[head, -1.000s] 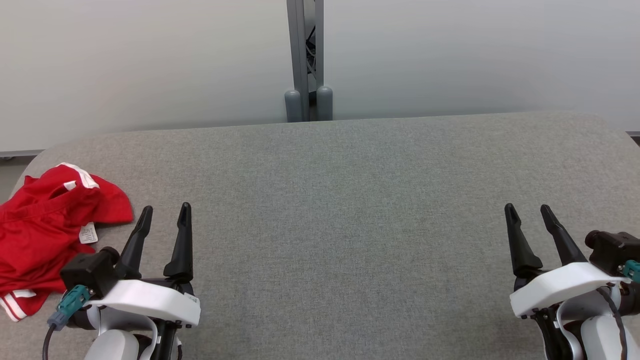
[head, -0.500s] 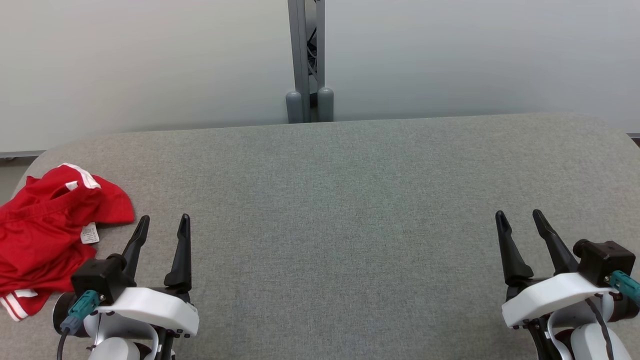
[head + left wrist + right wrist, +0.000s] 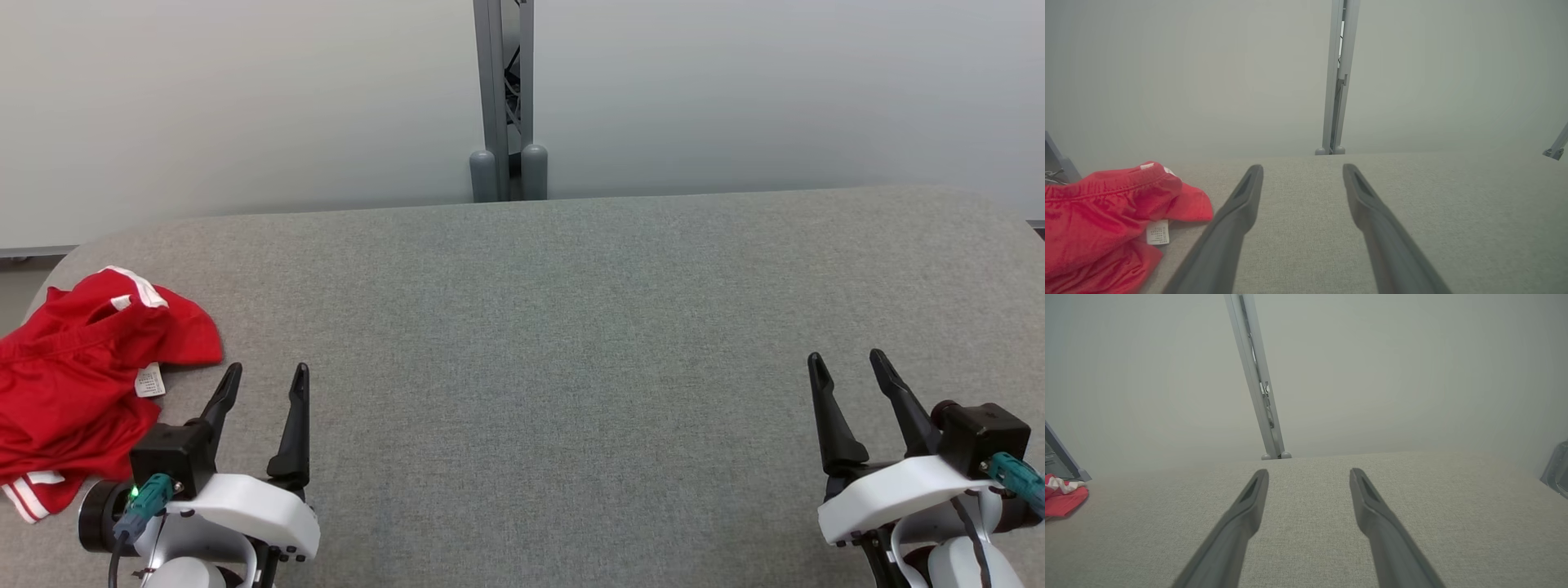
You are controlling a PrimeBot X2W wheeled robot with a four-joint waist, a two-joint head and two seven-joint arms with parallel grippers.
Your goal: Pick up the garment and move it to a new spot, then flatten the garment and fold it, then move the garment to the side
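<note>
Red garment (image 3: 69, 392), white-striped trim, white tag showing; crumpled heap at table's left edge.

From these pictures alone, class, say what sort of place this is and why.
Probably a robot test lab: a grey fabric-covered table before a bare pale wall, a metal frame post behind it, and one crumpled red garment near the table's left edge.

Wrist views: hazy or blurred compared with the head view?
Left wrist view: milky haze, red garment washed out, left pincer soft toward the bottom edge. Right wrist view: same haze, post leans. Head view: crisp, even light, no glare.
</note>
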